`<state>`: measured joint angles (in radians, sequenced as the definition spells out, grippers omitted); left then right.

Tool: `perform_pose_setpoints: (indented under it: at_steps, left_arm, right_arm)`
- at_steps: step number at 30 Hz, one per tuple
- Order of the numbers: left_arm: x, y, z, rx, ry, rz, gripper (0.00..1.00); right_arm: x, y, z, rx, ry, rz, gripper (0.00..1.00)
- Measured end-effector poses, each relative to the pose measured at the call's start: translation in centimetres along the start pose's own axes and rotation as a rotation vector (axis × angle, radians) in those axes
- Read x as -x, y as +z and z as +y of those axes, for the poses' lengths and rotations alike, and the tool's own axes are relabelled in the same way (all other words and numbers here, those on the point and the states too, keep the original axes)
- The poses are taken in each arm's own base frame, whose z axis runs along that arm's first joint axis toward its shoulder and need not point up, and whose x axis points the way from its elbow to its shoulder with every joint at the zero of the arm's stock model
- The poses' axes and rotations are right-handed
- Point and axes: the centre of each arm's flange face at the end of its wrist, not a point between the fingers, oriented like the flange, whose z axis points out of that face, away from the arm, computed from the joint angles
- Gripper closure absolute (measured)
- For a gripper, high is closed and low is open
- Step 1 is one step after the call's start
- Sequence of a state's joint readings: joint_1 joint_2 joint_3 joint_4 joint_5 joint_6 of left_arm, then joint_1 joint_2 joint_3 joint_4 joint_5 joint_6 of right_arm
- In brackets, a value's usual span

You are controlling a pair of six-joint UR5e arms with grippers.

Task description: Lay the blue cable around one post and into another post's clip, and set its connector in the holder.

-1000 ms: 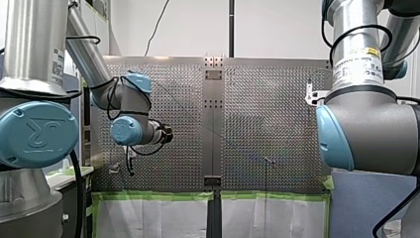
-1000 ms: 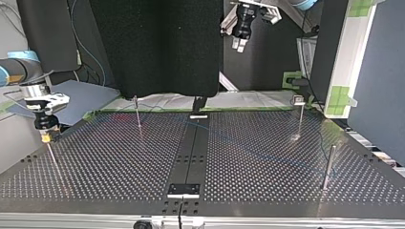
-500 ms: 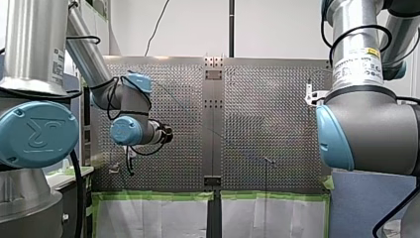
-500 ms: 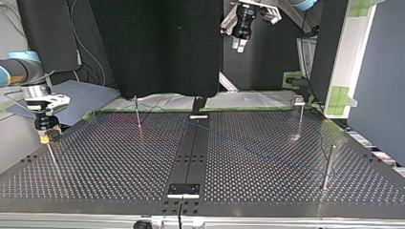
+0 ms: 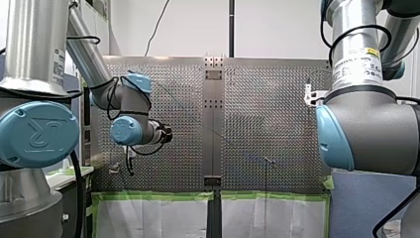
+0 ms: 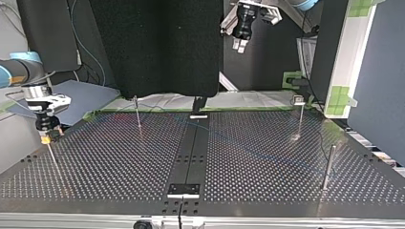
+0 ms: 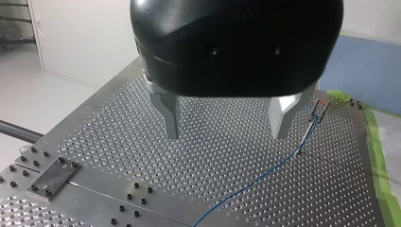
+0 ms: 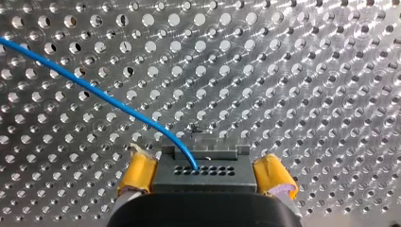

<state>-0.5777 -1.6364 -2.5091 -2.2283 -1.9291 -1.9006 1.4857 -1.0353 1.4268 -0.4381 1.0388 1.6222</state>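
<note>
Silvery perforated table (image 8: 331, 71) fills the right wrist view, and close over it my right gripper (image 8: 206, 164) is closed on the connector (image 8: 222, 177), a dark grey block with rows of small holes. The yellow pads (image 8: 139, 172) press on its two sides, so the block sits squarely between the jaws. The blue cable (image 8: 94, 92) goes into one of the holes near the middle of the block. From there it curves ahead of the jaws and off to one side, above the table's holes. In the top view this gripper hangs low at the table's edge, directly over a thin post (image 6: 52, 157); I cannot tell whether the connector touches the post. My left gripper (image 7: 226, 116) is black with bare metal fingers (image 7: 168, 113). Its jaws stand wide apart with nothing between them, only the table far below. In the left wrist view the cable lies on the table ahead of these jaws and passes beside one finger rather than between the two. It then lifts off the surface toward a small orange-tipped object that is too small to make out. In the top view the left gripper hangs high above the table's far edge, well apart from the post with a clip (image 6: 299, 117) and from the other two posts.
</note>
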Motion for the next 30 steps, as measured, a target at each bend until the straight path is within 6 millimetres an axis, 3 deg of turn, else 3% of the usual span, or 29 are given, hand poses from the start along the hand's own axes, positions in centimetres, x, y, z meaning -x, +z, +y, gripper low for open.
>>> perform_pose_setpoints:
  at_steps: [30]
  left_arm:
    - [-0.03,0.0,0.05,0.001,0.001,0.001,0.07]
  right_arm:
    - [0.1,0.09,-0.08,0.045,0.003,-0.003,0.0]
